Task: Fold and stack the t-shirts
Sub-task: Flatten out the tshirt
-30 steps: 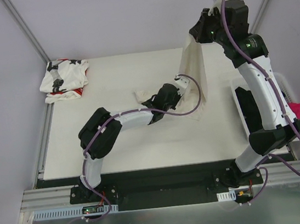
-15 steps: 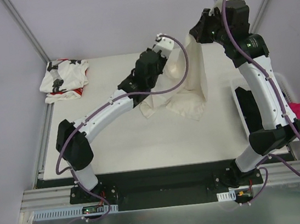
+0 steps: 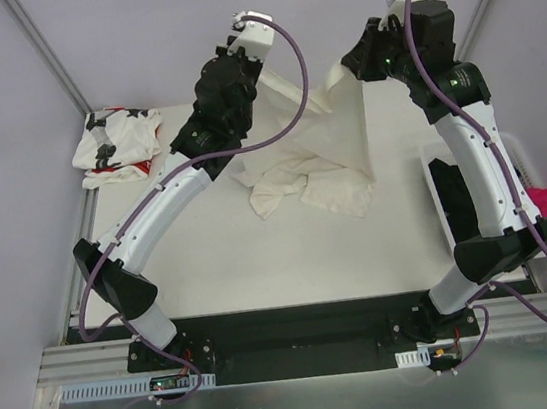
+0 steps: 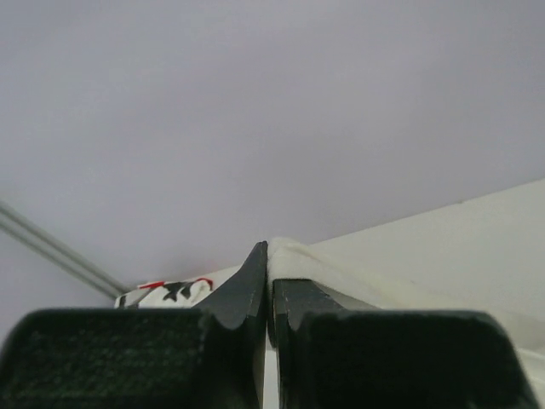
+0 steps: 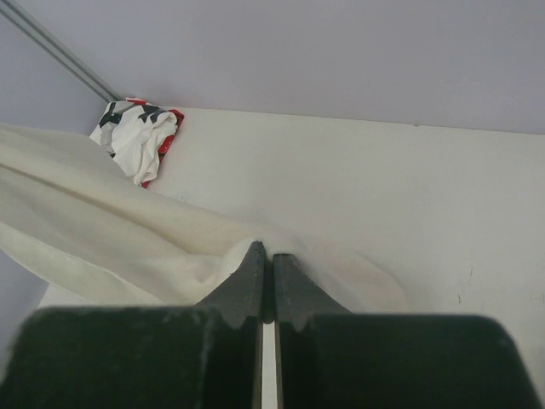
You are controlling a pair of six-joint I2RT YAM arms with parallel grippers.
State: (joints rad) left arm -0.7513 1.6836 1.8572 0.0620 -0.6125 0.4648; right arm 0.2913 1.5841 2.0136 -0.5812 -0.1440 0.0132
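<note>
A large cream-white t-shirt point(image 3: 333, 161) hangs between both arms above the table, its lower part bunched on the tabletop. My left gripper point(image 4: 269, 274) is raised at the back left of the shirt and shut on a fold of its cloth point(image 4: 294, 254). High at the back right, my right gripper point(image 5: 265, 260) is shut on another edge of the same shirt point(image 5: 128, 230). The star-print t-shirt point(image 3: 117, 145) lies crumpled at the table's far left corner, also seen as the star-print t-shirt point(image 5: 138, 136) in the right wrist view.
A white basket point(image 3: 521, 157) stands at the right table edge with a pink cloth point(image 3: 545, 201) in it, largely behind the right arm. The grey back wall rises close behind both grippers. The table point(image 3: 211, 263) is white.
My left arm has swung up and back from low over the table, lifting its corner of the cream-white shirt and spreading it away from the right gripper. The right arm has stayed still.
</note>
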